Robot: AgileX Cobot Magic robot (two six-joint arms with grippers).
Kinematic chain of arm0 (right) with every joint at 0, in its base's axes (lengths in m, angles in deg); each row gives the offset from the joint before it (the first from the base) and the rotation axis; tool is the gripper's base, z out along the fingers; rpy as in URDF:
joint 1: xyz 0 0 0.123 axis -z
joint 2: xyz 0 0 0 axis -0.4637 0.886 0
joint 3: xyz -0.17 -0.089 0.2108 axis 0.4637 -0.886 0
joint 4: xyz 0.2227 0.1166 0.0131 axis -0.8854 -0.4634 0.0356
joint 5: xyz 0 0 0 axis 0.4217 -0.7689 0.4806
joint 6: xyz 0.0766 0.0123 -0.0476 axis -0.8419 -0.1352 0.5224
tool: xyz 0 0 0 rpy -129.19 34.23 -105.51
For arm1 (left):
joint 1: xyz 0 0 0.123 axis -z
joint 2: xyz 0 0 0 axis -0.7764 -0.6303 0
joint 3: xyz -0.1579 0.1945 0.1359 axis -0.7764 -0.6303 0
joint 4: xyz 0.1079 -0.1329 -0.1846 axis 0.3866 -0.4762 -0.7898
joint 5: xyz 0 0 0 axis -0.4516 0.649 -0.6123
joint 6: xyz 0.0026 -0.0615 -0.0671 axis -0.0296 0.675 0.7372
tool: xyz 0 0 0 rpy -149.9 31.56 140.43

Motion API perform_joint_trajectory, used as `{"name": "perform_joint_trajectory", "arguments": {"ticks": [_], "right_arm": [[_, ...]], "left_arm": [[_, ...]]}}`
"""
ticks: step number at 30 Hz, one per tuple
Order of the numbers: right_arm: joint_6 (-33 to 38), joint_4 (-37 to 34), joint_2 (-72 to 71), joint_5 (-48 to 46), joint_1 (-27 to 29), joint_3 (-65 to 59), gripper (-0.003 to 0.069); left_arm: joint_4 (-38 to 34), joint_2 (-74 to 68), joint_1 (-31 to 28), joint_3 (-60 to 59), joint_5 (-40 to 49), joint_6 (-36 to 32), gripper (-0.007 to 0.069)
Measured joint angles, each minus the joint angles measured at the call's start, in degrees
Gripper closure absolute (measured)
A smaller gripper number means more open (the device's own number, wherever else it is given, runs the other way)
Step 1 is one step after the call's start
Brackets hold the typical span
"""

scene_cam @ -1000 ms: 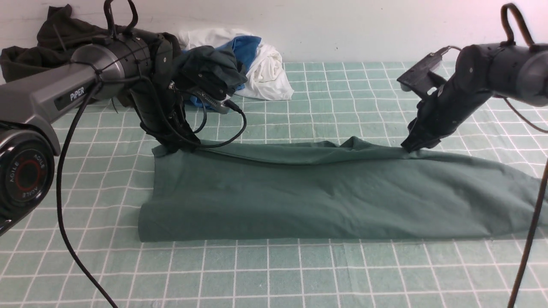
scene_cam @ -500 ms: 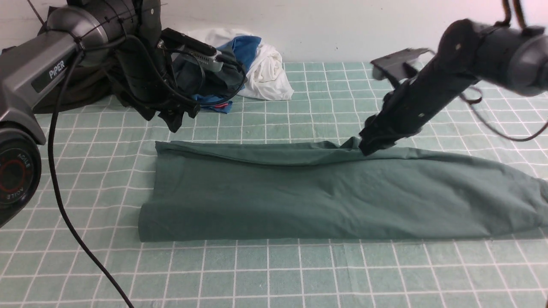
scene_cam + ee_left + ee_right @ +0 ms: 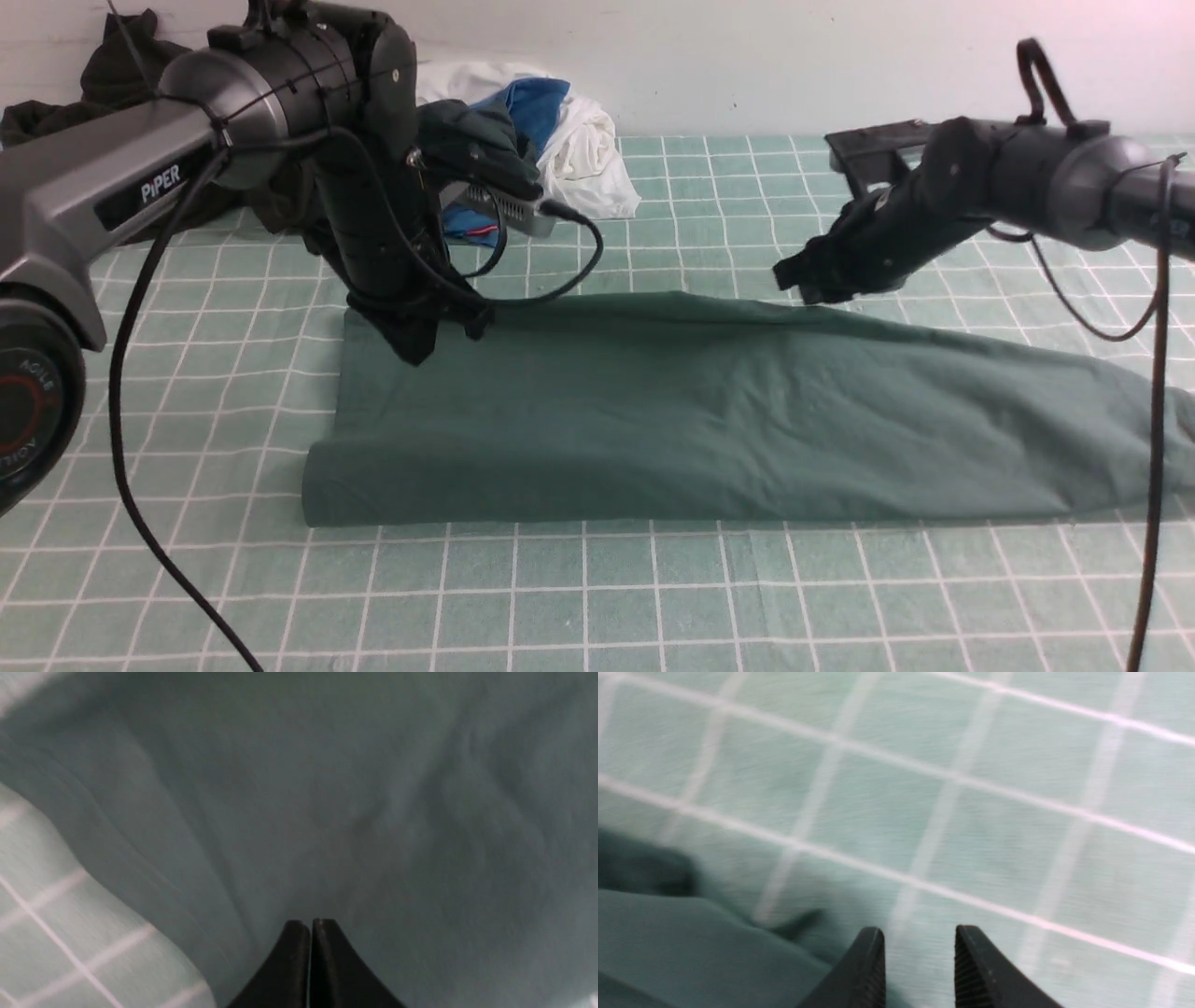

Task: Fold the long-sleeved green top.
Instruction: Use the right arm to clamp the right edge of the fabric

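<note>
Your green long-sleeved top (image 3: 709, 411) is just a long strip under your shut, empty left claw (image 3: 310, 933), with your half-open, empty right claw (image 3: 920, 940) beside it, so the crosswise folds are still left.

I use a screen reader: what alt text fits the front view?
A green long-sleeved top lies folded into a long band on a checked tablecloth. The shut left gripper is over its far left corner, the open right gripper near its far edge; other clothes are piled behind.

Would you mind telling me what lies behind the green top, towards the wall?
White and blue cloth with a dark grey-green garment, and a very dark garment farther left; the left arm covers part of each.
</note>
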Motion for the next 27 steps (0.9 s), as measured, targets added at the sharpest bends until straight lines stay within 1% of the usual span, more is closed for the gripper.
{"name": "perform_joint_trajectory", "arguments": {"ticks": [1,2,3,4,6,7,8,11,13,17,22,23,26,27], "right_arm": [[-1.46,3.17,-0.5,-3.84,1.1,2.32,0.0456],[-1.56,3.5,-0.5,-3.84,1.22,2.32,0.0456],[-2.19,6.28,-1.76,-9.02,2.21,4.66,0.0456],[-2.19,7.4,-2.86,-11.7,2.67,5.54,0.0456],[-1.83,8.91,-6.01,-17.1,3.63,6.25,0.0456],[-1.7,9.02,-6.01,-17.1,3.74,6.25,0.0456],[-0.8,9.53,-8.81,-21.33,4.83,6.32,0.0456],[-0.23,9.57,-12.69,-25.58,6.64,5.69,0.0456],[0.23,9.31,-14.73,-26.04,7.87,4.16,0.0456],[0.51,8.05,-23.44,-23.59,11.91,-7.27,0.0456],[0.34,8.36,-31.25,-18.49,18.17,-21.67,0.0456],[0.26,8.41,-31.52,-18.28,18.74,-22.46,0.0456],[-0.86,8.43,-31.59,-16.77,23.65,-26.89,0.0444],[-0.96,8.36,-31.38,-16.62,23.93,-27.23,0.0439]], "left_arm": [[0.0,1.5,0.25,-3.82,-0.05,0.0,0.0628],[0.0,1.7,0.25,-4.3,-0.05,0.0,0.0628],[0.0,3.41,0.29,-8.81,-0.09,0.0,0.0628],[0.0,4.62,0.29,-11.4,-0.17,0.05,0.0628],[0.0,7.3,0.19,-16.54,-1.58,0.05,0.0628],[0.0,7.53,0.19,-17.04,-1.79,0.05,0.0628],[0.0,9.22,-0.02,-21.43,-3.93,0.18,0.0628],[0.0,10.72,-0.2,-26.39,-7.67,0.23,0.0628],[0.0,10.78,-0.43,-28.64,-9.7,0.3,0.0628],[0.0,10.78,-0.56,-32.31,-13.74,0.41,0.0628],[0.0,10.8,-0.56,-32.59,-15.11,0.41,0.0628],[0.0,10.85,-0.56,-32.59,-15.11,0.41,0.0628],[0.0,10.84,-0.56,-32.59,-15.18,0.41,0.0628],[0.0,10.84,-0.56,-32.59,-15.18,0.41,0.0628]]}}
